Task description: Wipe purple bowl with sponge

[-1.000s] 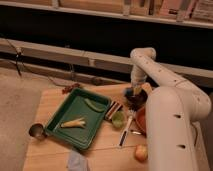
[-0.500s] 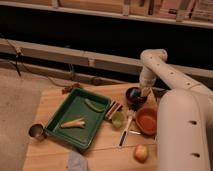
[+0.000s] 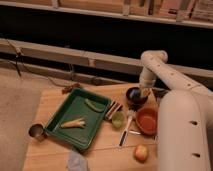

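The purple bowl (image 3: pixel 133 95) is dark and stands on the wooden table at the back right. My gripper (image 3: pixel 145 92) hangs from the white arm and sits at the bowl's right rim, reaching down toward it. A small yellowish sponge (image 3: pixel 146 93) shows at the gripper's tip, held over the bowl's right side. The bowl's right part is partly hidden by the gripper.
An orange bowl (image 3: pixel 146 120) stands just in front of the purple bowl. A green cup (image 3: pixel 118 119), a utensil (image 3: pixel 126 133) and an apple (image 3: pixel 141 152) lie nearby. A green tray (image 3: pixel 67 134) with food fills the left, with a metal cup (image 3: pixel 36 131) beside it and a bluish cloth (image 3: pixel 76 161) at the front edge.
My arm and body have swung to the right, uncovering the orange bowl. The gripper has stayed at the purple bowl, shifting slightly toward its right rim.
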`<state>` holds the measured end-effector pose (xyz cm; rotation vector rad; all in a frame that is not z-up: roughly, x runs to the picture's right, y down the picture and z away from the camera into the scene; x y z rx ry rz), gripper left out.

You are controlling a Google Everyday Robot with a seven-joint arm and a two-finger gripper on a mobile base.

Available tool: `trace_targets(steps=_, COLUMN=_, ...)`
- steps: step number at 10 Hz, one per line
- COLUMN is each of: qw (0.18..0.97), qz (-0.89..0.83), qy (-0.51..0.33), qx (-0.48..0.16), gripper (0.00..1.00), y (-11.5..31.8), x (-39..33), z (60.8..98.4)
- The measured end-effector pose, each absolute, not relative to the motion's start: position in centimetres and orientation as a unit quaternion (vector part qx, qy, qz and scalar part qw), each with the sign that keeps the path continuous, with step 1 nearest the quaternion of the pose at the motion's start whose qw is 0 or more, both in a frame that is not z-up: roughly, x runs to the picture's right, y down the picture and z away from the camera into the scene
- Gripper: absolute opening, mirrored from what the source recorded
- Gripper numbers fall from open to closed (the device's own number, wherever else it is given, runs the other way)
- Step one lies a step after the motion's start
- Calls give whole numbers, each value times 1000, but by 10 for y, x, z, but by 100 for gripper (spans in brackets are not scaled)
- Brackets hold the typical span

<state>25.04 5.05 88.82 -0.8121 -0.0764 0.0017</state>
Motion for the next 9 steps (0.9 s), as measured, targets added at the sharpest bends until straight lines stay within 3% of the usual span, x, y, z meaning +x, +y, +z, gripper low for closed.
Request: trace_targets(steps=9, qw=903, qz=-22, qy=-4, qx=-430, gripper=0, y=66, x=242, z=927)
